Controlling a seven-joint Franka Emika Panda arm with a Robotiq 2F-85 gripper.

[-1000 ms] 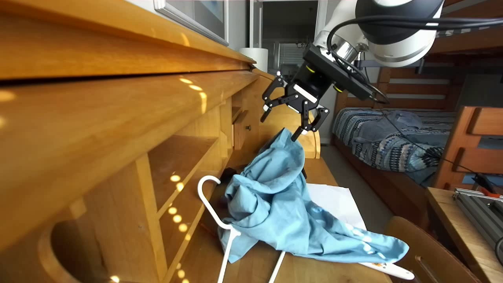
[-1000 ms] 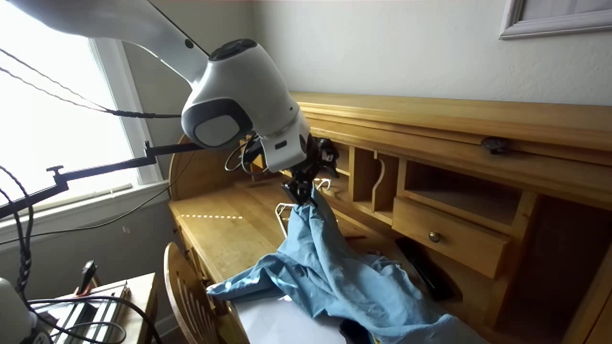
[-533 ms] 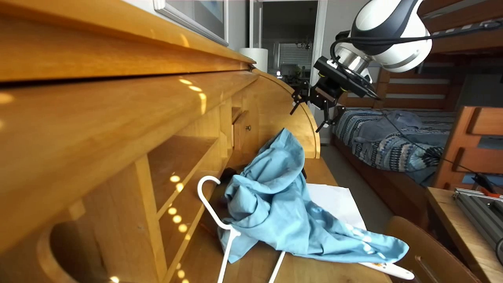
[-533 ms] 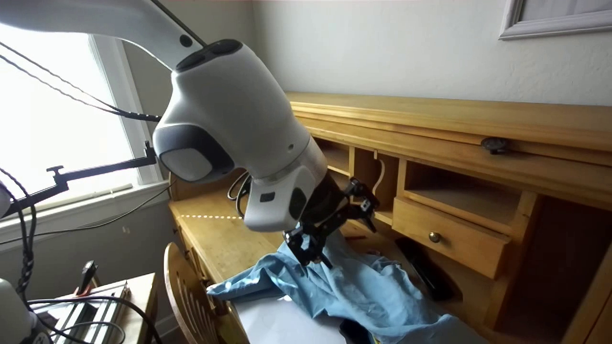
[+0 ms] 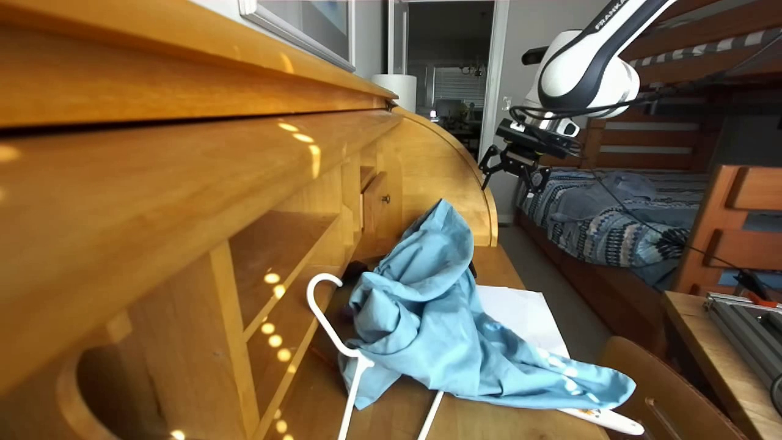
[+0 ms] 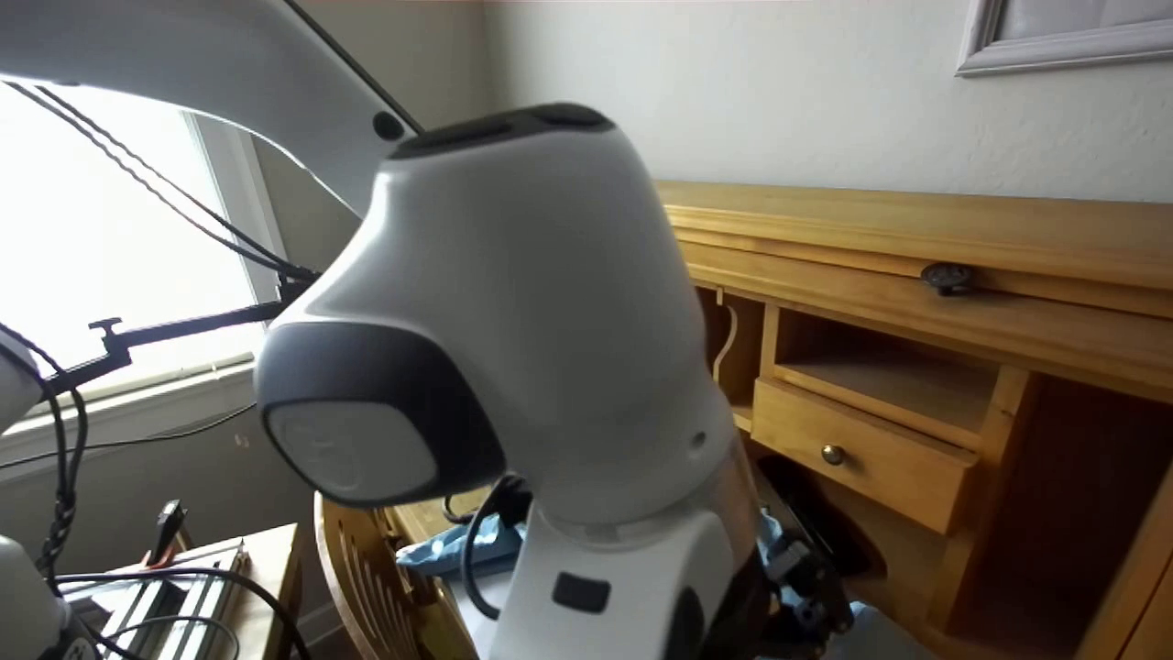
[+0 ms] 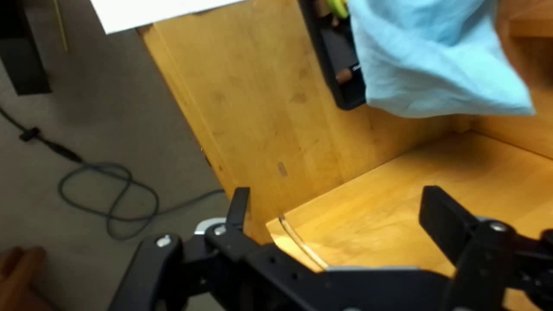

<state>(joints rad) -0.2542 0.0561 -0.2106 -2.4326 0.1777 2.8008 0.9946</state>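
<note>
We had the claw spread wide, nothing in it, raised apart from the blue cloth, which sat heaped on the desk. The cloth's peak stood up, likely propped by its own stiff folds. We saw the white hanger partly covered by the cloth; threaded in or merely overlapped, we couldn't tell. In the wrist view, a black tray lay partly under the cloth, holding a brown item and a yellow-green thing, both too blurred to name. White paper ran under the cloth as well, probably weighed down by it.
</note>
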